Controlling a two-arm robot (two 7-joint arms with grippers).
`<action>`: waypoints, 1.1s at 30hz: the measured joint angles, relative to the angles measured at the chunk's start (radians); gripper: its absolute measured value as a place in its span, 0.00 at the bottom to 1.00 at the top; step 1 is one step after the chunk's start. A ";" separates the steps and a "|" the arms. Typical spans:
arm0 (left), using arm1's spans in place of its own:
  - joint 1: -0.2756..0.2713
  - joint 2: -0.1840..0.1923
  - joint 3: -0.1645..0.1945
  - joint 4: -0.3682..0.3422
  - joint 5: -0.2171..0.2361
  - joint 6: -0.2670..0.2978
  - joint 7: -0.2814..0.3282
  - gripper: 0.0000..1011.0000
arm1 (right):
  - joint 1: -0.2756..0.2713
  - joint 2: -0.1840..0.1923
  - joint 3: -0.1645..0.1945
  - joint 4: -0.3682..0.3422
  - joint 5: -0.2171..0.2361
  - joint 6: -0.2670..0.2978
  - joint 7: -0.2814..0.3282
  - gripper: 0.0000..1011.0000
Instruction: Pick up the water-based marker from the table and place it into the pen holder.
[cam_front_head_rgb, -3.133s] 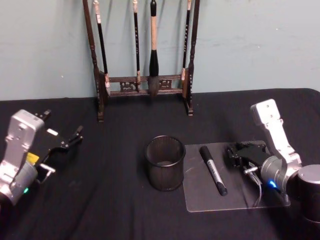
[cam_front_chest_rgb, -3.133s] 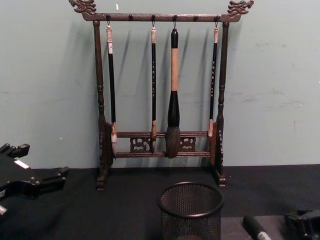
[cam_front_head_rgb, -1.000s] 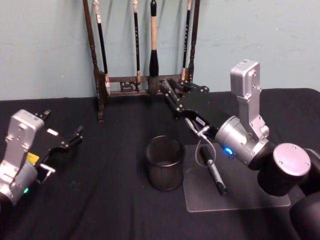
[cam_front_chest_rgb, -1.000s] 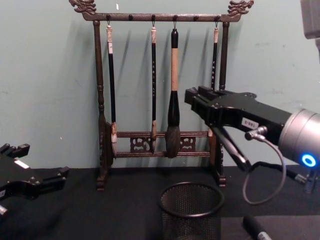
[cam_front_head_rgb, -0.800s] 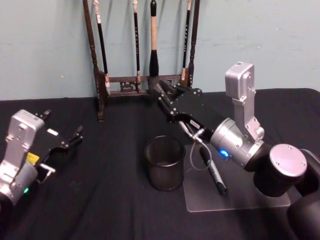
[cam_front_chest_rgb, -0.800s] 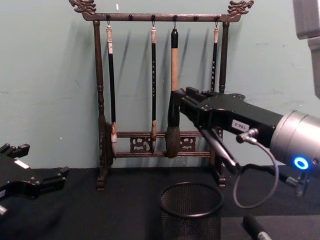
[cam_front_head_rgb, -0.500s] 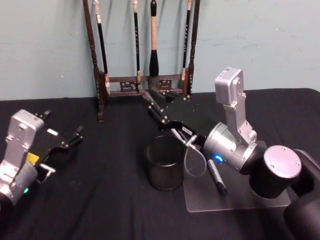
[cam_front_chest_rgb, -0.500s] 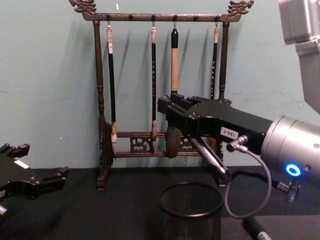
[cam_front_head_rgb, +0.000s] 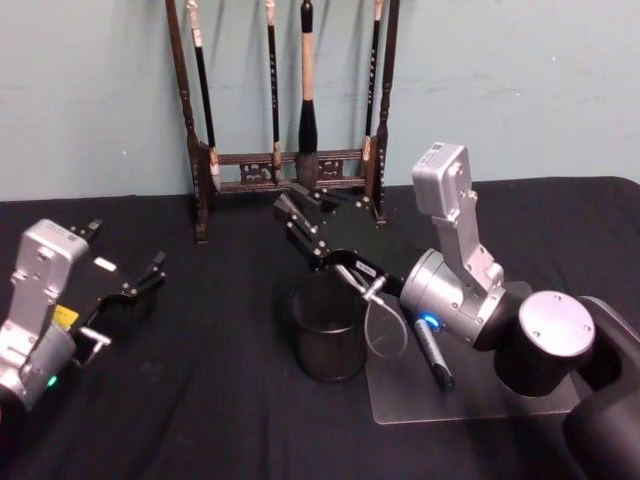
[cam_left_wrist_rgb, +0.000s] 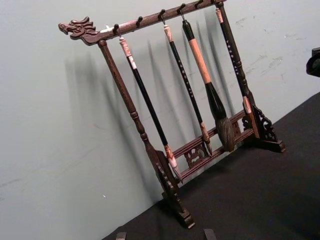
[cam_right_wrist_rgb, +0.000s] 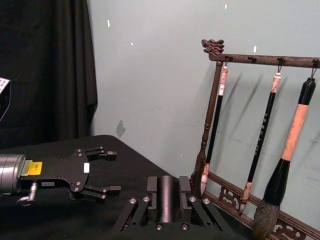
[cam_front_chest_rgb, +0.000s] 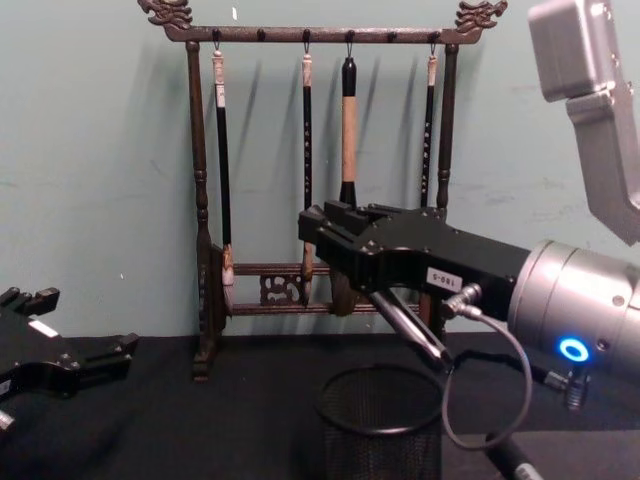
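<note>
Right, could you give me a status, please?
Left end effector open, parked left. Right end effector open, empty, above round black wire-mesh pen holder. Black marker on clear mat. Wooden brush rack behind.

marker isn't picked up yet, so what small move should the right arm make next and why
Probably swing the right pincer over to the marker and lower it. It hangs open and empty above the holder, by the rack, while the marker lies on the mat. The left pincer sits parked.

Looks past the right gripper (cam_right_wrist_rgb: 167, 200) at a tall dark wooden brush rack (cam_right_wrist_rgb: 212, 120); catches the left gripper (cam_right_wrist_rgb: 112, 172), fingers apart, over the black cloth surface (cam_right_wrist_rgb: 55, 220).
</note>
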 joint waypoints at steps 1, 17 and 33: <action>0.000 0.000 0.000 0.000 0.000 0.000 0.000 0.99 | 0.001 0.000 -0.002 0.001 -0.003 0.002 -0.002 0.26; 0.000 0.000 0.000 0.000 0.000 0.000 0.000 0.99 | 0.028 -0.019 -0.018 0.046 -0.022 0.003 -0.008 0.26; 0.000 0.000 0.000 0.000 0.000 0.000 0.000 0.99 | 0.032 -0.025 -0.020 0.056 -0.029 0.009 -0.013 0.26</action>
